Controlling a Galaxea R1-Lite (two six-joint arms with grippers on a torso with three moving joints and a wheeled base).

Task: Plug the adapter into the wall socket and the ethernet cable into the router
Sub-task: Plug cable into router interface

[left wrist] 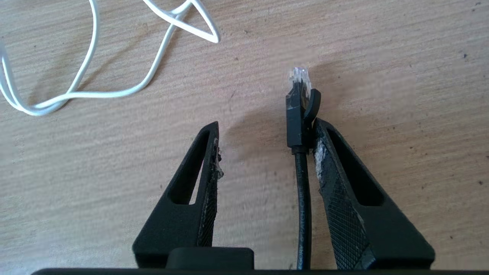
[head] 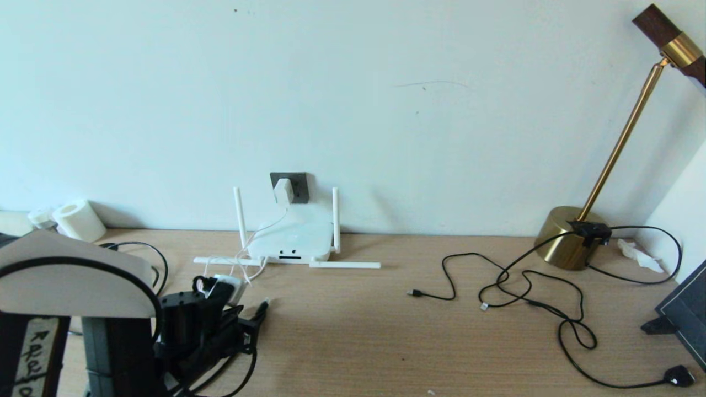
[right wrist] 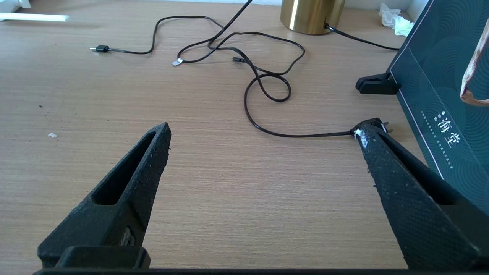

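The white adapter (head: 283, 190) sits plugged into the dark grey wall socket (head: 298, 184), and its thin white cord (left wrist: 88, 91) trails over the router (head: 289, 238) onto the desk. The router lies flat against the wall with two antennas up and two lying down. My left gripper (left wrist: 267, 123) is open low over the desk in front of the router. The ethernet cable (left wrist: 303, 198) runs between its fingers. The cable's black connector (left wrist: 297, 114) rests against one fingertip, with a wide gap to the other. My right gripper (right wrist: 265, 128) is open over bare desk, out of the head view.
A brass lamp (head: 571, 237) stands at the back right, with thin black cables (head: 524, 286) looping across the desk to a black plug (head: 679, 376). A dark box (right wrist: 439, 95) leans at the right edge. A paper roll (head: 80, 220) sits at the back left.
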